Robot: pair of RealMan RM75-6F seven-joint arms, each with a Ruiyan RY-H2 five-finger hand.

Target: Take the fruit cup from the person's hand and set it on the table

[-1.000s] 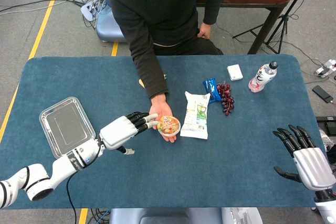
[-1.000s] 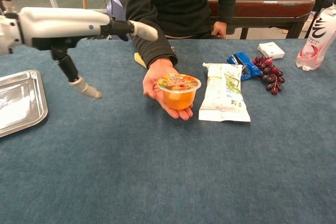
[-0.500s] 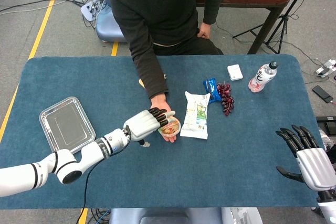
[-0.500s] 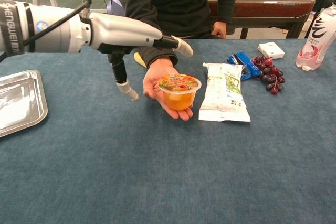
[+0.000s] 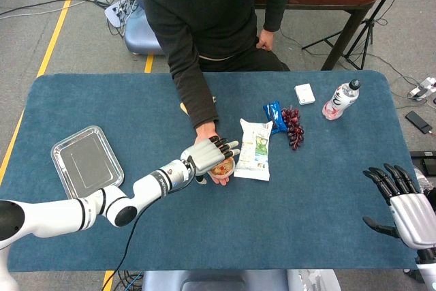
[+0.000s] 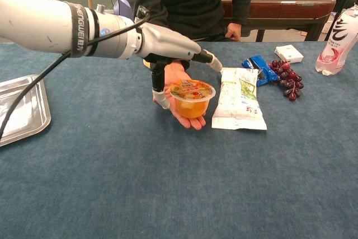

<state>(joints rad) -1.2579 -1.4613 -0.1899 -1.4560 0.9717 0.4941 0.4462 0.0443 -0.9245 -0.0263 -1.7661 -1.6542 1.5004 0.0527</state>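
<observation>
The fruit cup (image 6: 191, 99), orange with a printed lid, sits on the person's upturned palm (image 6: 174, 78) above the table's middle; in the head view the fruit cup (image 5: 222, 167) is partly covered. My left hand (image 5: 207, 152) hovers over it with fingers spread, the thumb (image 6: 161, 98) hanging down on the cup's left side and the other fingers (image 6: 211, 61) stretched past above its lid. It holds nothing. My right hand (image 5: 403, 206) is open at the table's right edge, far from the cup.
A white snack bag (image 6: 239, 98) lies just right of the cup. Beyond it are a blue packet (image 6: 258, 66), grapes (image 6: 288, 80), a small white box (image 6: 289, 53) and a bottle (image 6: 338, 40). A metal tray (image 5: 86, 163) sits at the left.
My left arm has reached rightward across the table until the hand is over the cup. The right hand has barely moved. The person's hand and cup stay put.
</observation>
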